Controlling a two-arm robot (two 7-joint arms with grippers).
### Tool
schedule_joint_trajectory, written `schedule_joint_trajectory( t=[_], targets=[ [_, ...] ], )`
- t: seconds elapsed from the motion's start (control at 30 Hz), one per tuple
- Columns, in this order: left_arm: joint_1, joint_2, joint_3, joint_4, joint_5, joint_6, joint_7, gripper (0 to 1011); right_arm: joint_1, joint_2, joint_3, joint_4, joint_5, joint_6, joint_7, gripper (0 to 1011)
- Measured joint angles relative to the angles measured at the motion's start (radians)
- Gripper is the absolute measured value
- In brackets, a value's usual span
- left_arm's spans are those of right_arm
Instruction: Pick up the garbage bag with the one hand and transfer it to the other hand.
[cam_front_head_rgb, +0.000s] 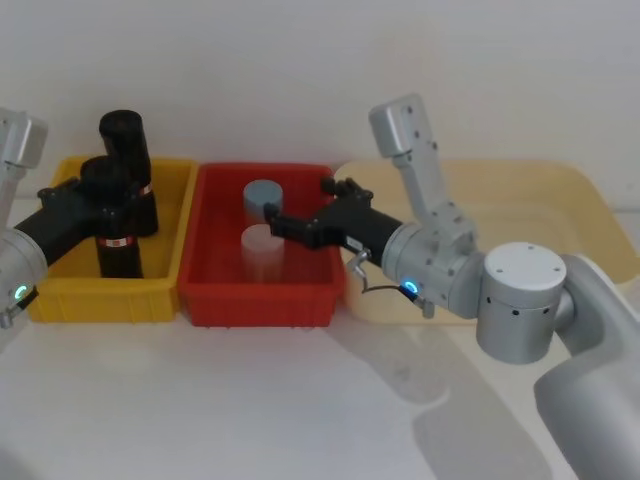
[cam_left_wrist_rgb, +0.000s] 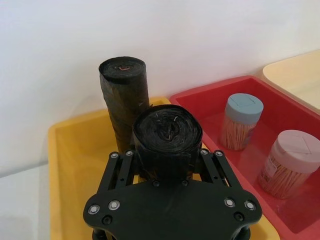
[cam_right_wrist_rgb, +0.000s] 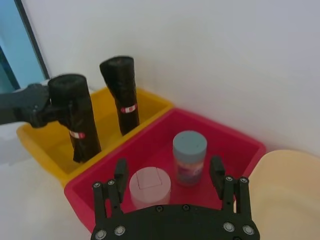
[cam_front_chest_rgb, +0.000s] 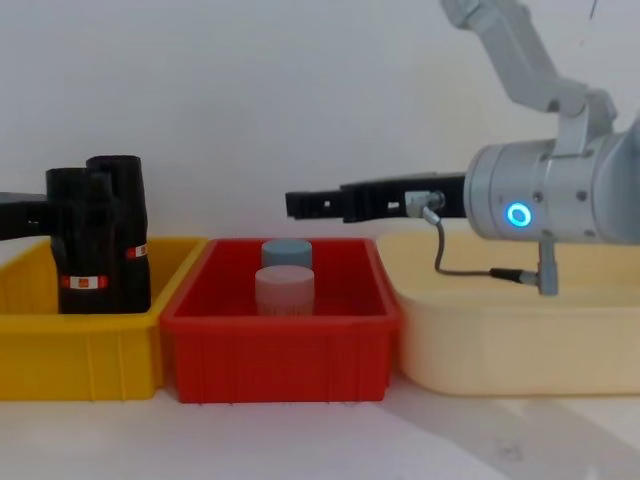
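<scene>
On the left side of the head view, the left gripper (cam_front_head_rgb: 100, 195) has its two black fingers pressed tight on the garbage bag (cam_front_head_rgb: 118, 235). The bag is a black roll of crinkly plastic with a thin red-and-white band. Its bottom end is down inside the yellow bin (cam_front_head_rgb: 100, 300). Just behind the fingers stands a second roll (cam_front_head_rgb: 125, 140) that looks the same. The right gripper (cam_front_head_rgb: 300, 203) reaches over the red bin (cam_front_head_rgb: 260, 300) with its fingers spread wide, holding nothing. Under it are two round jars, a blue-capped jar (cam_front_head_rgb: 263, 195) and a pink-capped jar (cam_front_head_rgb: 262, 250). A smooth cream tub (cam_front_head_rgb: 560, 200) lies beside that arm.

From the left wrist view, both fingers squeeze the sides of the garbage bag (cam_left_wrist_rgb: 167, 131) near its top. Its flat end shows wrinkly rolled layers. The second roll (cam_left_wrist_rgb: 125, 95) stands just past the fingertips. Both jars are see-through and full of thin pale sticks.

From the right wrist view, the right gripper (cam_right_wrist_rgb: 168, 172) is wide open. The pink-capped jar (cam_right_wrist_rgb: 150, 186) sits below the gap, and the blue-capped jar (cam_right_wrist_rgb: 189, 157) is a bit farther out. Far ahead, the left gripper (cam_right_wrist_rgb: 42, 105) clamps the garbage bag (cam_right_wrist_rgb: 77, 115).

Seen from the chest view, the right gripper (cam_front_chest_rgb: 300, 205) hangs above the jars, well apart from the garbage bag (cam_front_chest_rgb: 82, 250).
</scene>
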Motion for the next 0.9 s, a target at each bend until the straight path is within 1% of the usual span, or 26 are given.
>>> schedule_joint_trajectory(
  t=[0.27, 0.5, 0.7, 0.9],
  targets=[
    [-0.002, -0.002, 0.001, 0.003, -0.001, 0.0, -0.001, 498, 0.04, -0.015, -0.025, 0.09, 0.005, 0.006, 0.028, 1001],
    [-0.003, -0.003, 0.001, 0.005, -0.001, 0.0, -0.002, 498, 0.068, -0.027, -0.043, 0.145, 0.008, 0.011, 0.049, 1001],
    [-0.004, -0.003, 0.001, 0.005, -0.001, 0.0, -0.002, 498, 0.085, -0.035, -0.055, 0.177, 0.014, 0.014, 0.065, 1002],
    [-0.004, -0.003, 0.001, 0.006, -0.001, 0.0, -0.003, 498, 0.095, -0.04, -0.063, 0.186, 0.021, 0.016, 0.076, 1001]
  ],
)
